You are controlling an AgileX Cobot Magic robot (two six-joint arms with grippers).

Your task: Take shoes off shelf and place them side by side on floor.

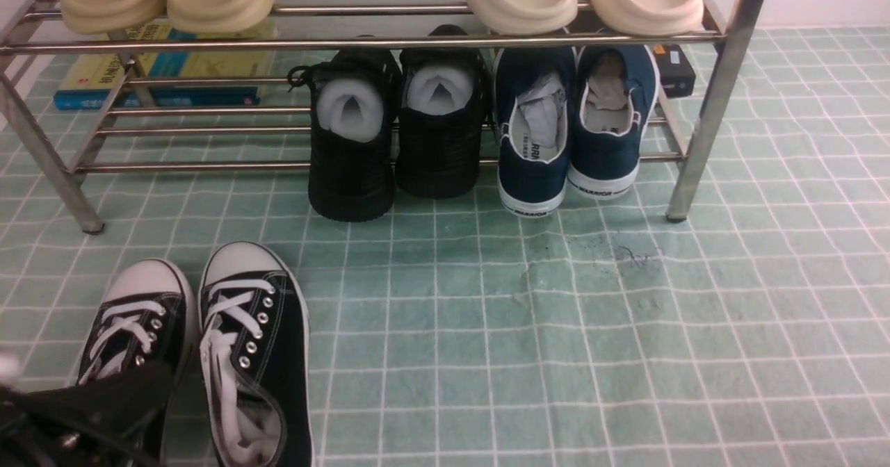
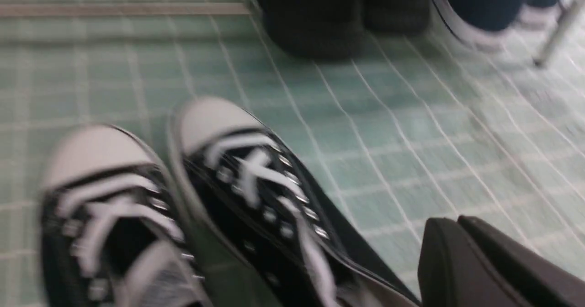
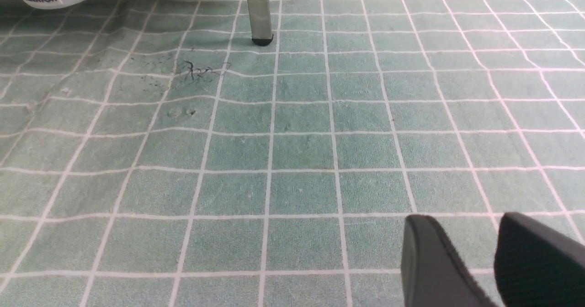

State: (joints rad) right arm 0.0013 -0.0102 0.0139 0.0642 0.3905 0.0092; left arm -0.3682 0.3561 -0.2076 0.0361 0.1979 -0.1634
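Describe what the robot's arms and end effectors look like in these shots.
The left end effector has smooth, matte black fingers with rounded tips. The right end effector has two similar dark, blunt, rounded fingers. In the front view, only a black piece of the left arm shows, with dark cables across it. No markings are visible.

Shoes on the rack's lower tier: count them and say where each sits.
4. Two all-black shoes at the middle, two navy slip-ons to their right. Others may be hidden.
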